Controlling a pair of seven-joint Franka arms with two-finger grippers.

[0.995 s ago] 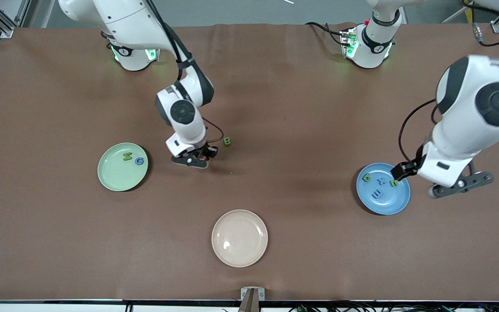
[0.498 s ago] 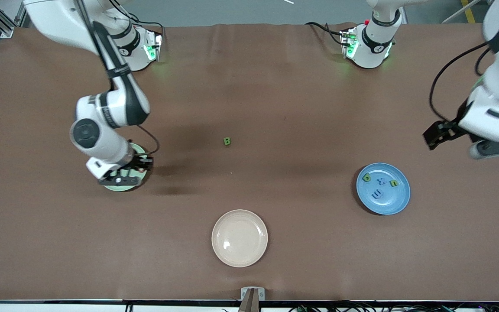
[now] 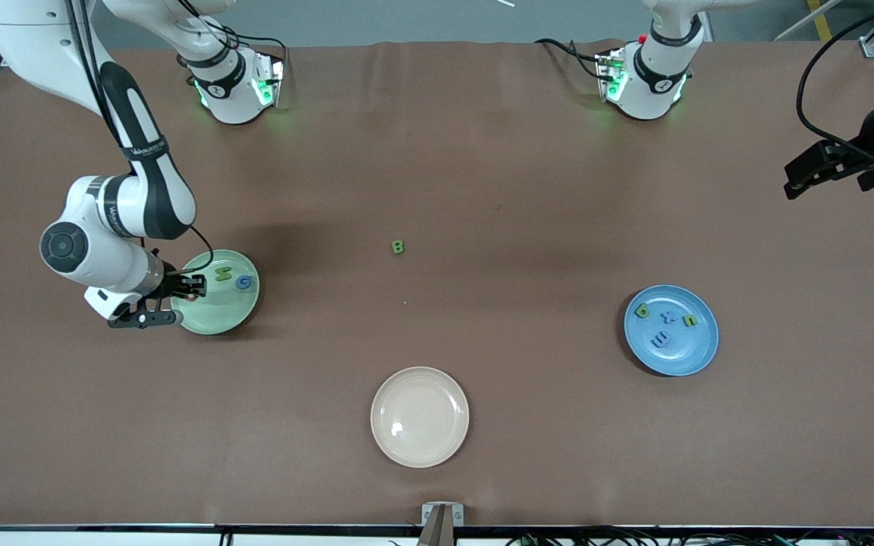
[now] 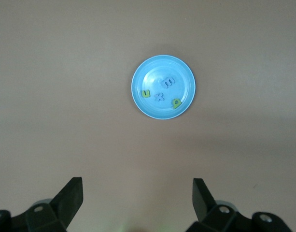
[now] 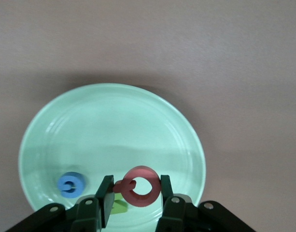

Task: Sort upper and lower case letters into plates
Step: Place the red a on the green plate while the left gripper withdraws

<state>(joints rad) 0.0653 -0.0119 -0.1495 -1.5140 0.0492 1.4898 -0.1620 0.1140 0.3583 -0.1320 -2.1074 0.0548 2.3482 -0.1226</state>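
while the right gripper (image 5: 133,203) hangs over the pale green round plate (image 3: 209,303) at the right arm's end of the table, its two black fingers (image 5: 105,195) sit narrow on a red ring-shaped foam letter (image 5: 139,186), pinched by its edge. in the front view the right gripper (image 3: 179,292) is over the plate's rim on the side toward the table end. the plate (image 5: 109,130) already carries a green foam letter m (image 3: 223,274) and a blue ring-shaped foam letter (image 3: 244,283), lying beside each other on the part farther from the front camera.

the left gripper (image 4: 137,200) is up in the air over bare brown table mat (image 3: 482,189) at the left arm's end, fingers spread wide with nothing between them. it waits. the round blue plate (image 3: 695,356) lies well apart from it, holding two green lower case foam letters (image 3: 642,310) and two blue ones (image 3: 660,341), grouped close together.

a small green foam letter b (image 3: 397,246) lies alone on the mat, between the two plates and farther from the front camera than both. a cream-beige round plate (image 3: 419,416) sits nearest the front camera, with no letters in it.
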